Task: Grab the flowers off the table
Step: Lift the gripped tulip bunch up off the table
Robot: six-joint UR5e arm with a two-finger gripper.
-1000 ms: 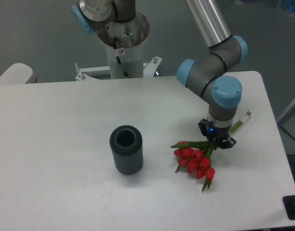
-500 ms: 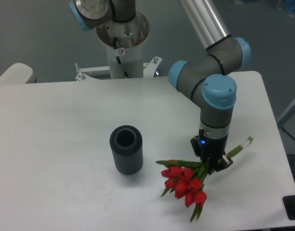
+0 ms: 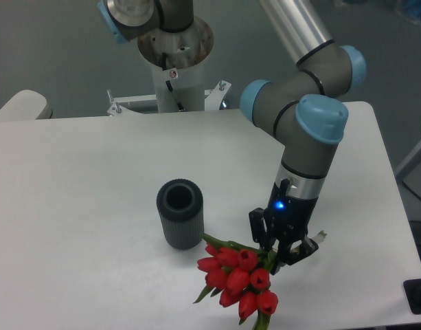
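The flowers [image 3: 237, 278], a bunch of red tulip buds with green stems and leaves, hang in the air near the front of the white table [image 3: 80, 206]. My gripper [image 3: 279, 246] is shut on their stems, and the red heads droop to the lower left of it. A pale stem end [image 3: 319, 236] sticks out to the right of the fingers. The leaves at the bunch's left edge reach close to the vase's base.
A dark grey ribbed cylinder vase [image 3: 180, 214] stands upright on the table, just left of the flowers. The arm's base column [image 3: 176, 65] rises behind the table's far edge. The table's front and right edges lie near the gripper.
My gripper has carried the flowers up off the table and towards the front left, closer to the vase. The wrist has tilted, and the vase has not moved.
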